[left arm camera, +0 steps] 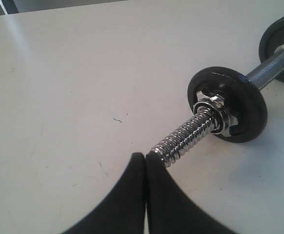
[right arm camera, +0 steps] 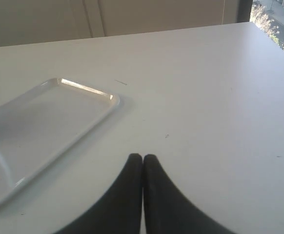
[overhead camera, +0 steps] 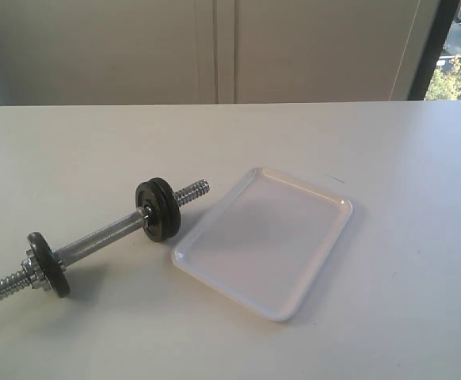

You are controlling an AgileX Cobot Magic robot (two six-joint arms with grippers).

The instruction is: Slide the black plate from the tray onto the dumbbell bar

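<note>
Left claw: jaws pressed together, gripping nothing, tips well above the table, just beside the near-left threaded end of the dumbbell bar. Right claw: also closed and empty, near-right of the tray. Black plate sits on the bar's far end, just left of the tray, apart from both claws.

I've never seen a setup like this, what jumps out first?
The chrome dumbbell bar lying slantwise on the left of the white table, with a black disc near its tray-side end and a second disc toward the other. Beside it on the right lies a white tray with nothing in it. In each wrist view, black jaws are pressed shut, holding nothing.
</note>
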